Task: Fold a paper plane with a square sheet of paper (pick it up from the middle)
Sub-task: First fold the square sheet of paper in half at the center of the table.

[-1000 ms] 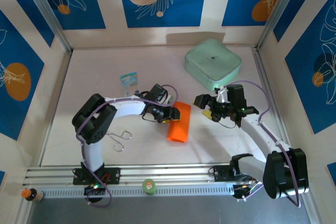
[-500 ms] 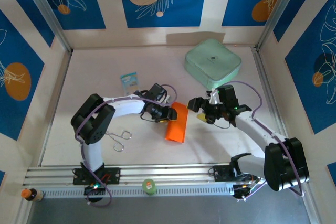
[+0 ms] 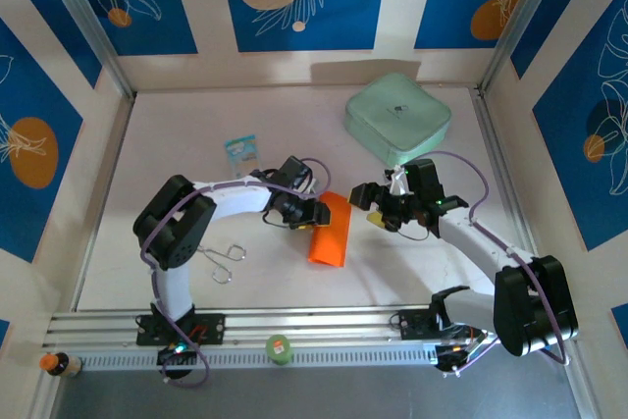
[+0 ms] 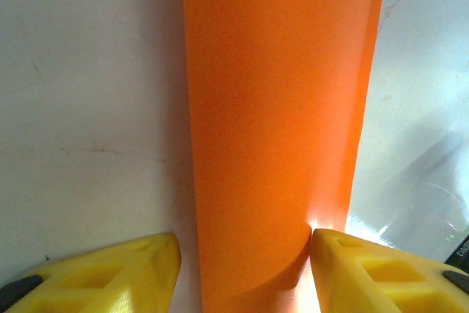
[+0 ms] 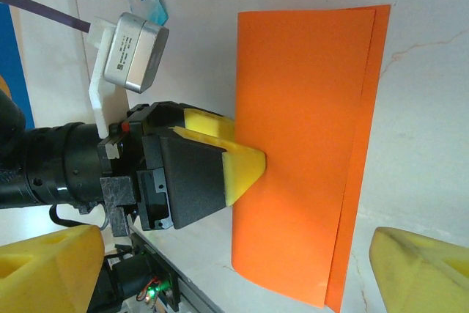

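The square sheet of paper [image 3: 332, 233] lies flat on the white table, bright orange and folded in half into a long strip. In the right wrist view the sheet of paper [image 5: 300, 144] shows its two layers slightly offset along the right side. My left gripper [image 3: 316, 215] sits low at the strip's left edge, open. Its yellow fingers [image 4: 366, 273] straddle the paper [image 4: 278, 108], and one tip touches the paper's edge. My right gripper [image 3: 378, 211] hovers open just right of the strip, nothing between its fingertips [image 5: 421, 273].
A mint-green box [image 3: 397, 117] stands at the back right. A small blue-and-white packet [image 3: 240, 149] lies behind the left arm. A wire clip [image 3: 224, 257] lies near the left arm's base. A green object [image 3: 280, 348] sits on the front rail.
My right gripper has moved left toward the orange strip, then held still. The strip has shifted slightly left with my left gripper.
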Robot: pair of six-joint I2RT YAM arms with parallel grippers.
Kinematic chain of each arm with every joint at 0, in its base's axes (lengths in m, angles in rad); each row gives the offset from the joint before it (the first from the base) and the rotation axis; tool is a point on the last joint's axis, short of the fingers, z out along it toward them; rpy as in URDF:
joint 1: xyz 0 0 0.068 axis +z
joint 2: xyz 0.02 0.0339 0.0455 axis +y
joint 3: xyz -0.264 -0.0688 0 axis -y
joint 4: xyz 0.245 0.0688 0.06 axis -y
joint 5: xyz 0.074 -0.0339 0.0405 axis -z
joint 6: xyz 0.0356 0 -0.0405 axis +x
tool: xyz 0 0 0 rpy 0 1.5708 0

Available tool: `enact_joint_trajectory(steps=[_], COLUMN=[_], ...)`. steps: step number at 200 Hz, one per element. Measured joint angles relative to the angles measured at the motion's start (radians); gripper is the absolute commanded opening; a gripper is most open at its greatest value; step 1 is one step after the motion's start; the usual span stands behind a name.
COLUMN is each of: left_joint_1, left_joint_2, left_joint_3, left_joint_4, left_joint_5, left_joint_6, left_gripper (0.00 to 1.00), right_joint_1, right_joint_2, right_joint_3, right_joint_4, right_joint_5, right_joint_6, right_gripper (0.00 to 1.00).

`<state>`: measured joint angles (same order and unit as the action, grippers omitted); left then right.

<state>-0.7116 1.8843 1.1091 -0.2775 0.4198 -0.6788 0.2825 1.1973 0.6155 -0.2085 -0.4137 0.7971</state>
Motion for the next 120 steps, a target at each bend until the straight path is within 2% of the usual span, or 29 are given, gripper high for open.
enact_joint_trajectory(steps=[120], left_joint_1=[-0.017], left_joint_2=[0.042], left_joint_3=[0.083], left_joint_4=[-0.111], left_joint_5=[-0.048], left_joint_6=[0.002], left_gripper=[0.57], right_joint_1=[0.000], right_joint_2=[0.030], right_joint_3=[-0.001], right_joint_4=[0.007], right_joint_5=[0.021], right_joint_6=[0.005], right_gripper=[0.88])
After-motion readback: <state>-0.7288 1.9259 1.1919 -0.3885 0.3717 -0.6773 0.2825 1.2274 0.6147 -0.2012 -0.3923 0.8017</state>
